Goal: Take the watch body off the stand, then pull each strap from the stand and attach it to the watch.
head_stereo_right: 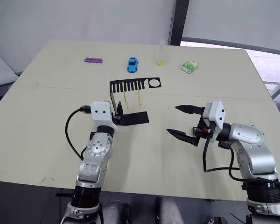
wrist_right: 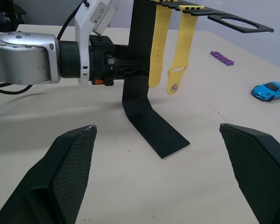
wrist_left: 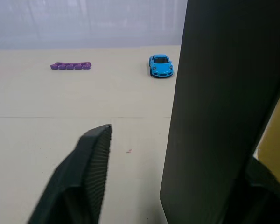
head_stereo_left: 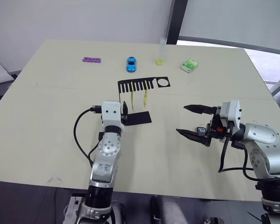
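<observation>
Right pincer [head_stereo_left: 182, 119] spread wide, empty, well short of stand [wrist_right: 154, 130]. Left pincer [head_stereo_left: 125, 111] spread astride stand's upright, gap on one side; best clamped first. Straps [wrist_right: 157, 46] hung just beyond it; straight pull advised. Watch body's place: cannot tell.

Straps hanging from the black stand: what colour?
Bright yellow straps; clearest in the right wrist view.

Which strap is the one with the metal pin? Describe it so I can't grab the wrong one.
On the black stand mid-table, two yellow straps hang from the slotted top plate. The pin strap hangs farther from the upright, ending in a loop with a small metal stud; its neighbour shows a row of small holes.
</observation>
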